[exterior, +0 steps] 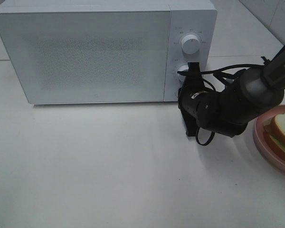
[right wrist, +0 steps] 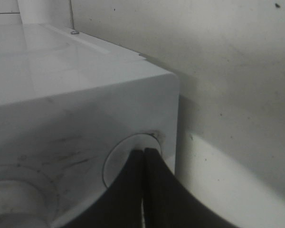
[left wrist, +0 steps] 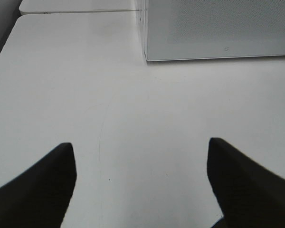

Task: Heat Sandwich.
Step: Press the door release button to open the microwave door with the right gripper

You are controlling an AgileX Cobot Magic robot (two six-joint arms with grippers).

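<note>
Your left end effector hung with its black fingers spread wide above the white desk. The white box-shaped microwave stood with its door shut. Your right end effector had its fingers pressed together, tips against the lower round white dial. At the far right, the small white-bread sandwich lay on the round pink plate

You have the microwave at the back of the surface, its two knobs stacked at its right end. Your right claw is in front of that panel, its tip at the lower knob, beneath the upper knob. Further right, the plate lies on the surface with the sandwich on it. Your left claw hangs over the surface, before a microwave corner.
</note>
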